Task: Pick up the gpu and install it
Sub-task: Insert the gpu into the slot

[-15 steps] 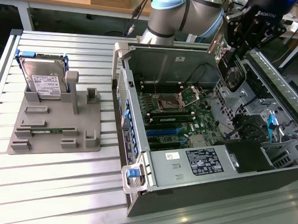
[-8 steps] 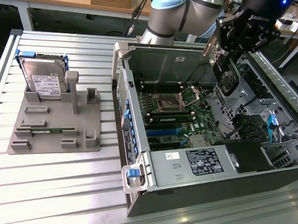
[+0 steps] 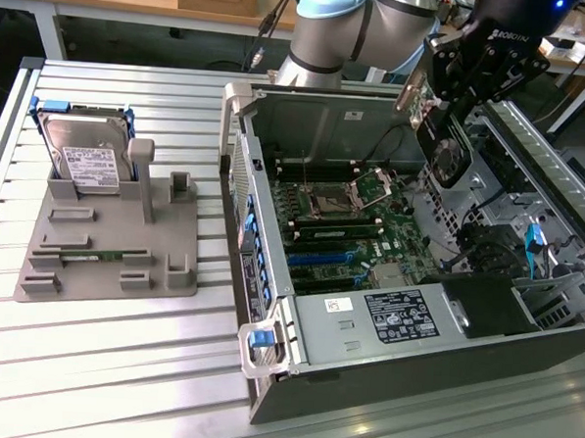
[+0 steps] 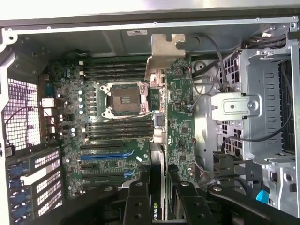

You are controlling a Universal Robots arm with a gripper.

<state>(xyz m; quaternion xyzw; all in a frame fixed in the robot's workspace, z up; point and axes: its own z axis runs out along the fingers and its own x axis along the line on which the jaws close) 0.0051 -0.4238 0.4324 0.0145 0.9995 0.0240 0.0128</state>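
Gripper [image 3: 443, 109] hangs over the far end of the open case [image 3: 383, 356], above the motherboard [image 3: 356, 227]. Jaws are closed on the gpu [image 3: 451, 157], held clear of the board, silver bracket at one end. In the wrist view the gpu [image 4: 159, 140] sits edge-on between the two fingers [image 4: 137, 199], its bracket reaching toward the case's far wall, over the board just beside the CPU socket [image 4: 124, 99]. At the exterior view's left, a hard drive [image 3: 85, 154] stands in a grey fixture [image 3: 109, 254] on the table [image 3: 98, 366].
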